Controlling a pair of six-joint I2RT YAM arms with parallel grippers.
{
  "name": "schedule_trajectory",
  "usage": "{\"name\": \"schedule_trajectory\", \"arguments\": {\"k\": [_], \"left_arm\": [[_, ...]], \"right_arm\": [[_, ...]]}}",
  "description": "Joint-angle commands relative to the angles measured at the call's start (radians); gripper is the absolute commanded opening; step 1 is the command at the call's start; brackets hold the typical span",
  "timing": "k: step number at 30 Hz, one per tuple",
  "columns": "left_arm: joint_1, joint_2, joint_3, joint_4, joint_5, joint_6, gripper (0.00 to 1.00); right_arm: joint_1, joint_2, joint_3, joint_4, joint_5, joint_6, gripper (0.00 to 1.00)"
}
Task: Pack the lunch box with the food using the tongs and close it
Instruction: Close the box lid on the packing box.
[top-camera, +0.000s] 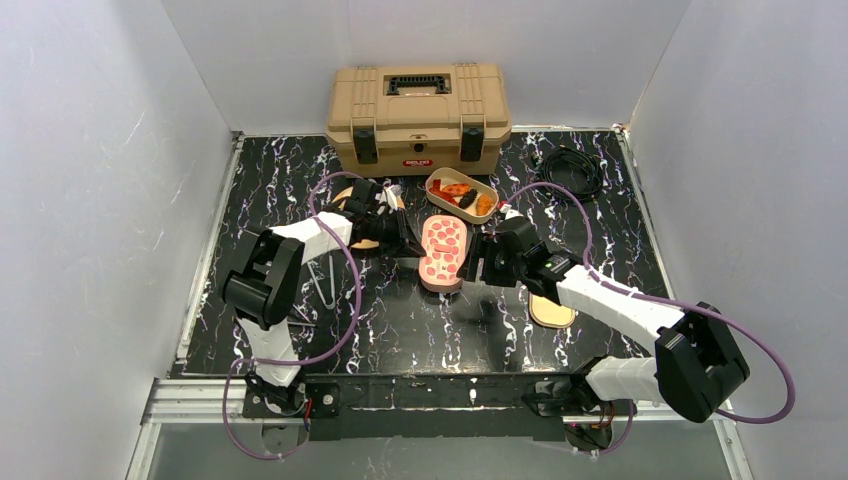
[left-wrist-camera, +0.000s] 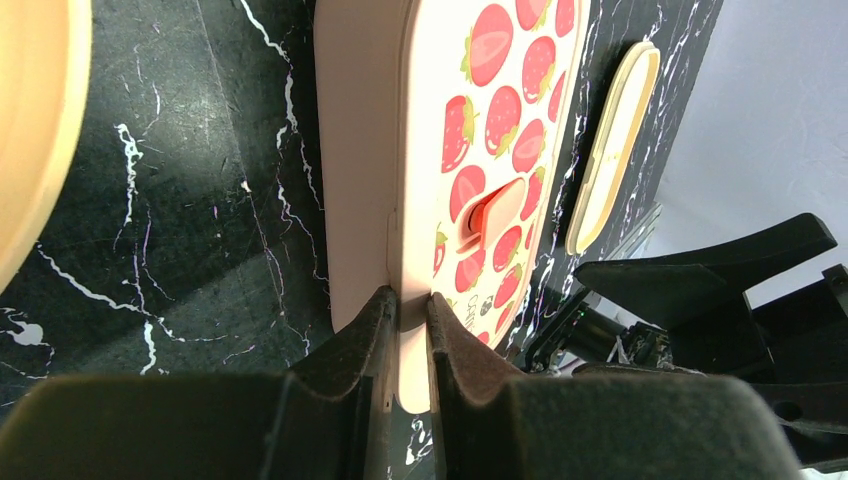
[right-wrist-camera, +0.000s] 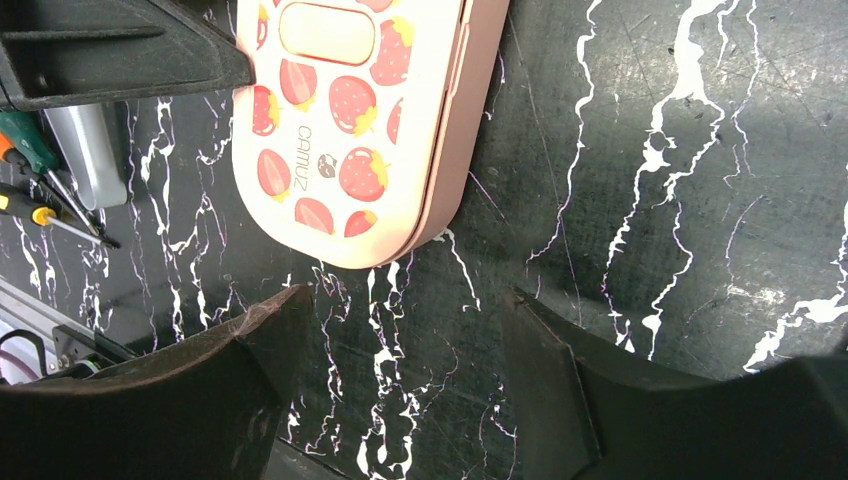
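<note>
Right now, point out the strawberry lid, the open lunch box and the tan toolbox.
strawberry lid (top-camera: 443, 250): top view, centre of its printed face.
lunch box (top-camera: 430, 183): top view, its left rim.
tan toolbox (top-camera: 418, 110): top view, middle of its lid.

Smooth plastic lid (right-wrist-camera: 350, 130), glossy table (right-wrist-camera: 650, 150)

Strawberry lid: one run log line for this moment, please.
left gripper: shut on strawberry lid edge | right gripper: open, empty | lunch box: open, food inside
</note>
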Motion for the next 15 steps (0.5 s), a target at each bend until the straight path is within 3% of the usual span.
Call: {"name": "schedule_trajectory", "arguments": {"k": [1, 9, 15], "left_arm": [[-0.004, -0.025, -0.024, -0.018, -0.022, -0.014, 0.0], [-0.009, -0.021, -0.016, -0.032, -0.046, 0.003, 0.0], [-0.03, -0.026, 0.001, -0.068, -0.075, 0.037, 0.06]], "right_arm": [[0.0, 0.008, -0.002, 0.016, 0.021, 0.002, 0.77], [0.0, 0.018, -0.006, 0.025, 0.024, 0.002, 0.77], [-0.001, 0.037, -0.007, 0.044, 0.03, 0.008, 0.77]]}}
